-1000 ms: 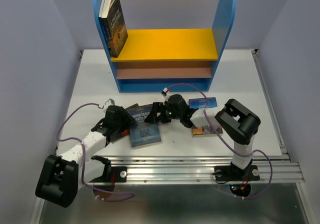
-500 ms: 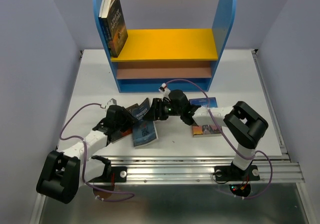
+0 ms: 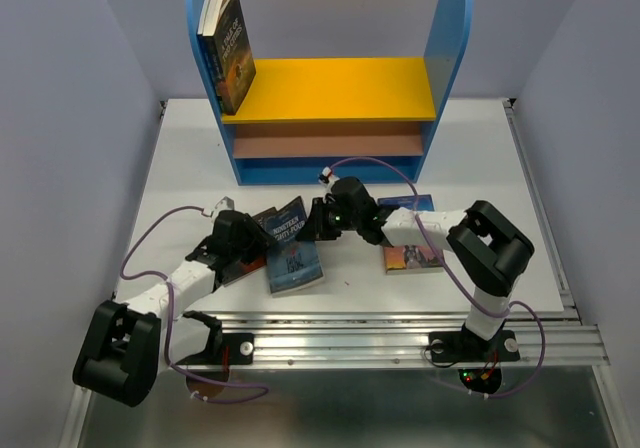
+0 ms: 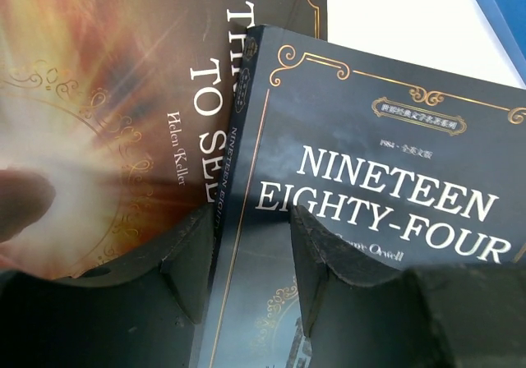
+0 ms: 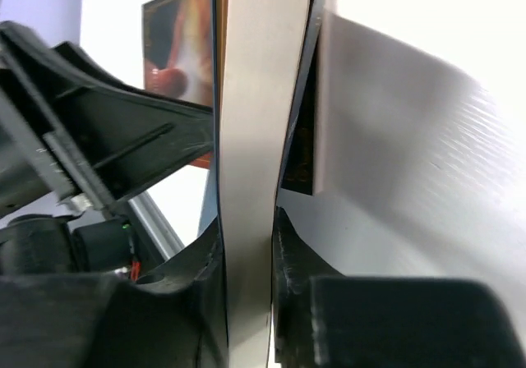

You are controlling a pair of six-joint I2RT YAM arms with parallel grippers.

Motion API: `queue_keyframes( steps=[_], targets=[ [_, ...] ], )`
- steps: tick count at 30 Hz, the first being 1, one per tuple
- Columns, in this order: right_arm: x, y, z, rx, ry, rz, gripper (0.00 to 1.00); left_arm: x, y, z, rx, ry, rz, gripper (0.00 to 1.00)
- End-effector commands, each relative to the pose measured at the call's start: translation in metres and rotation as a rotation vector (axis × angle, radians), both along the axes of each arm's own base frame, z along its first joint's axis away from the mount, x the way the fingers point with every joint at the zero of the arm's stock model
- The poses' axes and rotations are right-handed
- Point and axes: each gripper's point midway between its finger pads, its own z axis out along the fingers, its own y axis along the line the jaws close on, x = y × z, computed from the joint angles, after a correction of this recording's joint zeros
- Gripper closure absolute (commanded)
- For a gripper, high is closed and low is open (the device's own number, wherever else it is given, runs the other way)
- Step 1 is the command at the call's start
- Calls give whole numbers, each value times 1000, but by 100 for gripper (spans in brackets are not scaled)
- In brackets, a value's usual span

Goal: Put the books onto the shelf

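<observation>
The blue-grey "Nineteen Eighty-Four" book [image 3: 293, 258] [image 4: 386, 163] lies partly over a dark brown book [image 3: 262, 217] [image 4: 107, 97] on the table. My right gripper [image 3: 317, 222] [image 5: 246, 228] is shut on the blue-grey book's page edge [image 5: 251, 97], and its far side is raised. My left gripper [image 3: 250, 244] [image 4: 251, 216] stands open over the same book near its spine, its fingers [image 4: 316, 245] low on the cover. One more book, blue [image 3: 408, 206] and sunset-coloured [image 3: 412, 259], lies flat to the right. The shelf [image 3: 335, 76] stands at the back.
Two books [image 3: 228, 48] stand leaning against the shelf's left blue panel on the yellow board. The brownish-pink lower board [image 3: 325, 145] holds nothing. Purple cables [image 3: 150, 233] loop from both arms. A metal rail [image 3: 400, 328] runs along the near table edge.
My right gripper has gone from wide open to shut on the blue-grey book's edge, and that edge has lifted. The left gripper has narrowed slightly and stayed in place.
</observation>
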Motion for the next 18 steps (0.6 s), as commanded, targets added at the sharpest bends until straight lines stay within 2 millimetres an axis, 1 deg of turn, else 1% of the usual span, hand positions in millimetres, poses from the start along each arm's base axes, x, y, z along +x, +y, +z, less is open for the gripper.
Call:
queue_keyframes(
  steps=[1, 3, 4, 6, 7, 8, 9, 10, 11, 12, 13, 14, 15, 16, 17, 18],
  targets=[
    [-4, 22, 35, 75, -89, 59, 99, -8, -25, 15, -90, -19, -98, 48],
    [-3, 20, 41, 74, -123, 59, 99, -5, -27, 25, -96, -54, -115, 45],
    [-2, 18, 50, 83, -150, 52, 99, -1, -30, 38, -108, -94, -126, 43],
    [-1, 14, 61, 92, -179, 40, 99, 2, -32, 54, -116, -146, -140, 40],
    [0, 12, 69, 101, -196, 29, 99, 4, -32, 63, -119, -173, -146, 38],
    [2, 7, 72, 96, -217, 6, 99, 7, -33, 80, -119, -228, -163, 34],
    [2, 3, 94, 127, -255, -13, 99, 7, -34, 89, -120, -253, -172, 31],
    [5, -2, 105, 134, -280, -45, 99, 7, -34, 98, -120, -279, -183, 29],
    [4, -7, 113, 141, -304, -57, 99, 6, -36, 115, -122, -333, -213, 24],
    [3, -12, 124, 155, -326, -67, 99, 5, -37, 124, -126, -362, -227, 20],
    [2, -21, 150, 196, -364, -86, 99, 4, -39, 133, -130, -387, -241, 14],
    [0, -28, 153, 202, -366, -106, 99, 2, -41, 151, -144, -441, -264, 3],
    [2, -36, 163, 216, -379, -128, 99, 2, -42, 159, -146, -470, -279, 2],
    [1, -49, 185, 249, -412, -156, 99, 0, -44, 168, -148, -500, -301, 1],
    [3, -58, 187, 240, -419, -184, 99, -3, -46, 185, -148, -551, -333, 1],
    [3, -66, 195, 246, -437, -198, 99, -4, -47, 193, -147, -579, -346, 1]
  ],
)
